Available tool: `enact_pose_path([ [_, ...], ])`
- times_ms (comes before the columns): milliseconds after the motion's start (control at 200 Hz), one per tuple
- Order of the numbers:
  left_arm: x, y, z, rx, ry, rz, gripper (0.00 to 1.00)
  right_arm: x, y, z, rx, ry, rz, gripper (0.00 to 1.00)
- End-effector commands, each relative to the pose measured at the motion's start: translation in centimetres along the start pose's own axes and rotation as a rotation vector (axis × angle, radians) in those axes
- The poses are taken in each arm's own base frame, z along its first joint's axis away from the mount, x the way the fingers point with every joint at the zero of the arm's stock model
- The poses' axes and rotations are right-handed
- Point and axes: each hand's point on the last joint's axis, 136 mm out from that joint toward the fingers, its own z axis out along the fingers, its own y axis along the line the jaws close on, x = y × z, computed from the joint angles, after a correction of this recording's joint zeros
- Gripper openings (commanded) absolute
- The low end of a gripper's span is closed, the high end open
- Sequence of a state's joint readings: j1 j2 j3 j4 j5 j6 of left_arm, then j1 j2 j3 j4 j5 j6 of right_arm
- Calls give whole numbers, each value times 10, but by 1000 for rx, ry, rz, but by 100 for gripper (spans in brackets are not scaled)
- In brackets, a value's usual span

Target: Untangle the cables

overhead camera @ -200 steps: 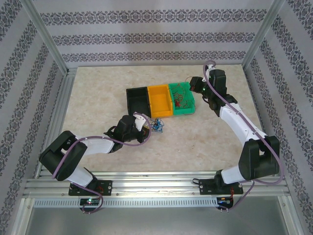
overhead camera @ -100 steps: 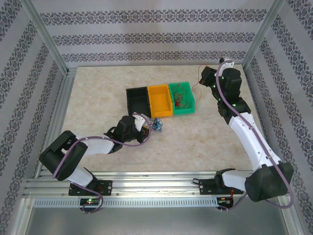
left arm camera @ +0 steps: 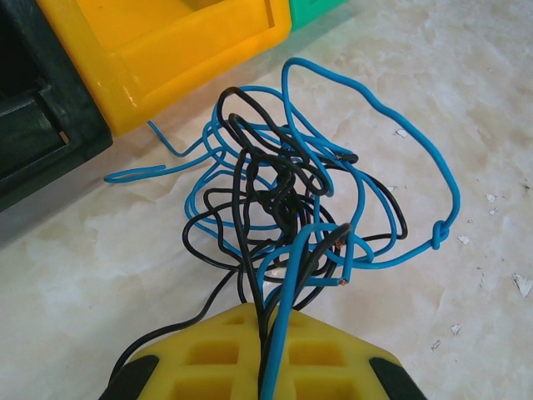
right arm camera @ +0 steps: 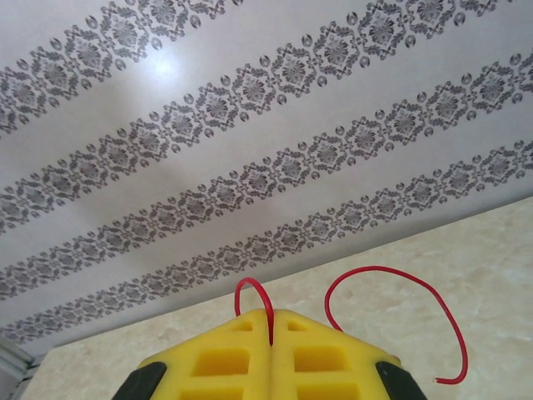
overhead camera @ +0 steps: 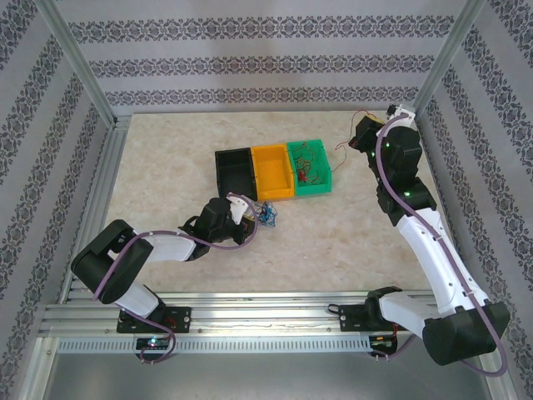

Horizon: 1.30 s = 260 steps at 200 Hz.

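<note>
A tangle of blue and black cables [left arm camera: 283, 200] lies on the table just in front of the yellow bin [left arm camera: 166, 50]. My left gripper [left arm camera: 266, 321] is shut on a blue and a black strand of that tangle; from above, the left gripper [overhead camera: 248, 213] lies low beside the cables [overhead camera: 266, 214]. My right gripper [right arm camera: 272, 321] is shut on a single red cable [right arm camera: 391, 271] that loops out on both sides of its fingers. From above, the right gripper [overhead camera: 360, 137] is raised at the back right, with the red cable [overhead camera: 343, 143] dangling. More red and dark cables [overhead camera: 306, 169] rest in the green bin [overhead camera: 321, 185].
Three small bins stand in a row at the table's middle: black [overhead camera: 225, 179], yellow [overhead camera: 271, 185] and green. Aluminium frame posts [overhead camera: 437, 62] and patterned walls enclose the table. The right gripper is close to the back right post.
The right arm has swung up and back to the right, away from the green bin, taking the red cable with it. The left arm and its tangle have barely moved.
</note>
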<state>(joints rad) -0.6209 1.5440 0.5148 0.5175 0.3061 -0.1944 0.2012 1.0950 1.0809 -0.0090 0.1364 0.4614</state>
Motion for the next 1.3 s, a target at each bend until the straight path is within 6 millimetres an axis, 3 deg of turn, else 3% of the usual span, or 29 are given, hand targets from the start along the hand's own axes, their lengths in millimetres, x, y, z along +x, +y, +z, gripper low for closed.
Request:
enact_pose_path([
  [0,-13,-5,3,19,-37,1,0,-14,-9,-3,77,-65,-78,0],
  [105,-12,-4,2,12,-39,0,0,-30,-21,-10,173,-117,-171,0],
  [340,-11,-3,2,7,-40,-1,0,-52,-79,-46,500,-198,-320,0],
  [515,-11,-4,4,11,-36,0,0,-50,-128,-74,642,-203,-282,0],
  [660,-12,-4,5,16,-32,1,0,-46,-147,-90,697,-196,-294,0],
  [824,-12,-5,5,19,-35,1,0,-33,-126,-79,517,-139,-313,0],
  [1094,-14,-5,8,23,-28,-4,0,-15,-92,-61,302,-87,-188,0],
  [1294,-13,-6,9,24,-23,-5,0,-1,-44,-32,107,-29,-126,0],
])
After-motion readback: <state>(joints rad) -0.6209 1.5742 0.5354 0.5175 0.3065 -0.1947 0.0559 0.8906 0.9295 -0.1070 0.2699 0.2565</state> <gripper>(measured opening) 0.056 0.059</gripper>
